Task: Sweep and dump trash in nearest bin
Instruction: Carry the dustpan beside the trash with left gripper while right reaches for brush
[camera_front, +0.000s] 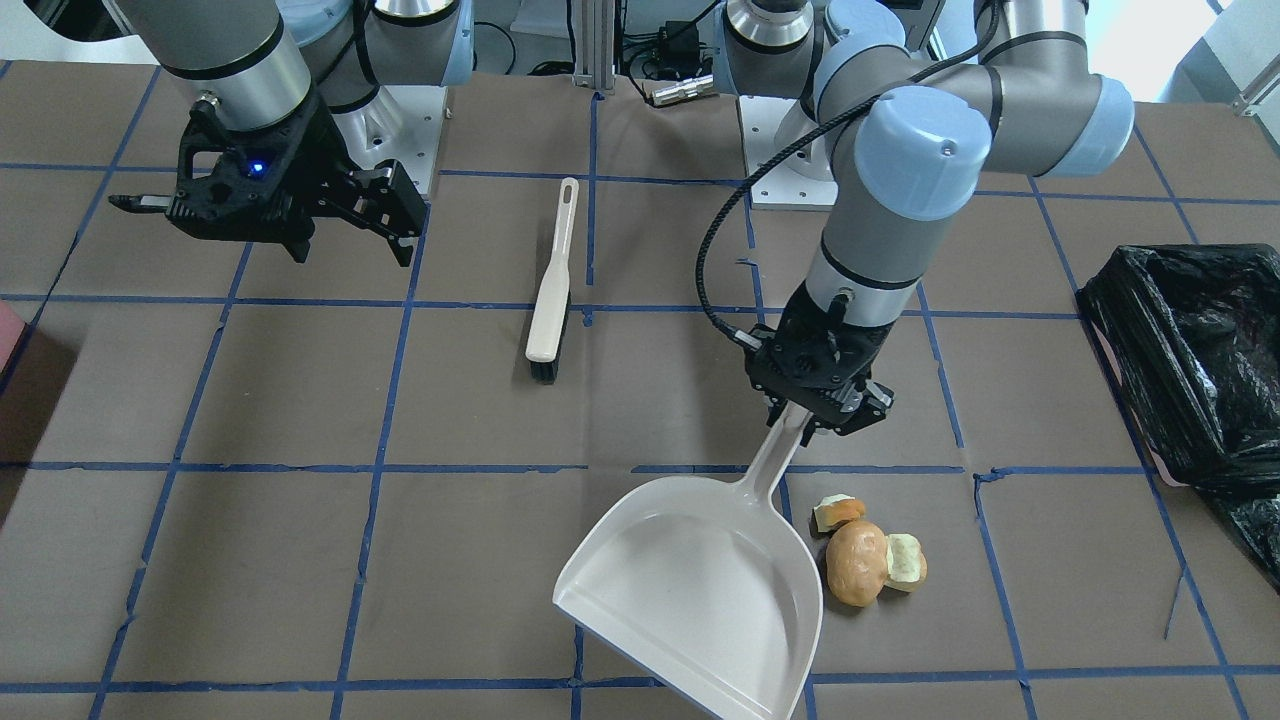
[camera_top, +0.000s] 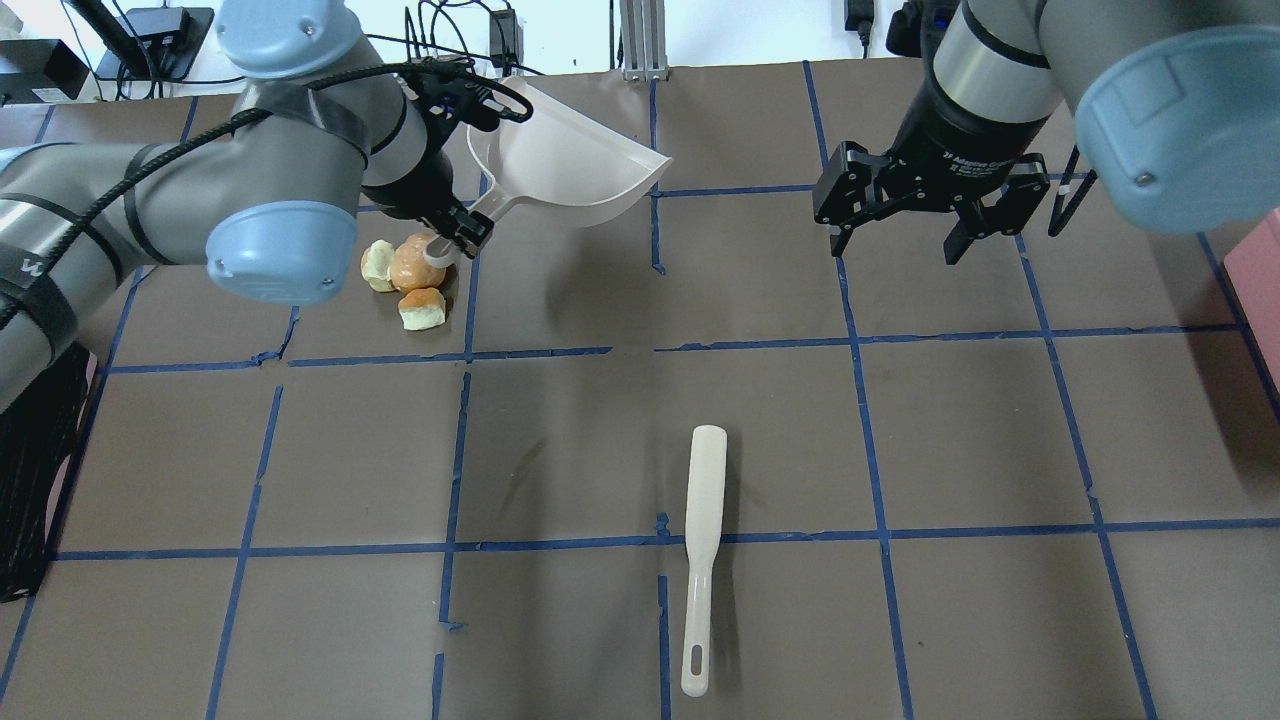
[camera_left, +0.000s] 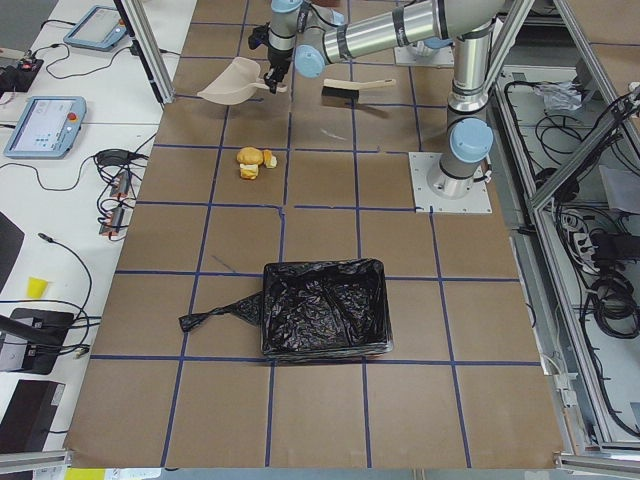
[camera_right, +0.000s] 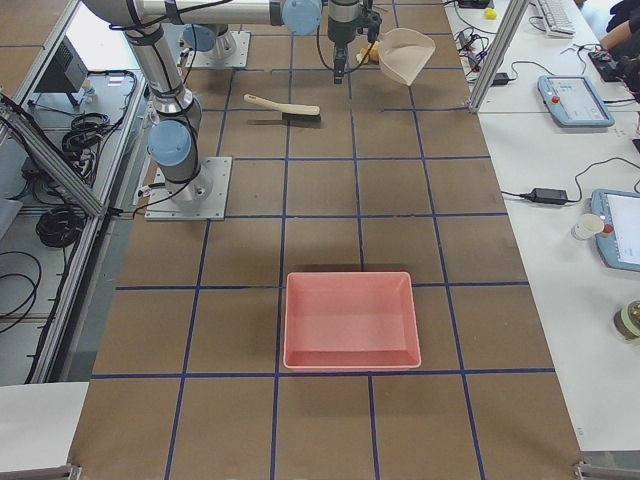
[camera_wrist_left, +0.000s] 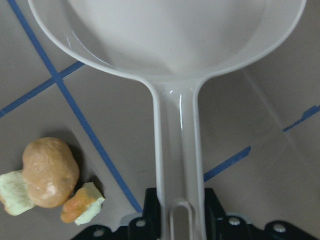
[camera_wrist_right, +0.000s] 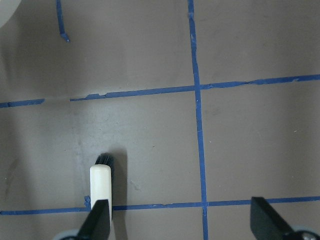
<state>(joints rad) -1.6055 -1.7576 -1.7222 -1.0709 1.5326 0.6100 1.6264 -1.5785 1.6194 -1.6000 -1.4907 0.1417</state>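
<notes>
The trash is a tan-orange potato-like lump (camera_front: 856, 562) with two small pale scraps (camera_front: 836, 512) (camera_front: 906, 558) touching it, lying on the brown table. It also shows in the left wrist view (camera_wrist_left: 49, 172). My left gripper (camera_front: 815, 415) is shut on the handle of a cream dustpan (camera_front: 690, 590). The pan is held above the table near the trash and is empty (camera_wrist_left: 170, 35). A cream brush (camera_top: 703, 550) lies alone on the table. My right gripper (camera_top: 905, 235) is open and empty above the table, with the brush head below it (camera_wrist_right: 101, 180). The black-bagged bin (camera_left: 323, 308) stands far on my left.
A pinkish-red tray (camera_right: 350, 320) stands far on my right. The table is covered in brown paper with blue tape lines. The bin also shows at the right edge of the front view (camera_front: 1190, 360).
</notes>
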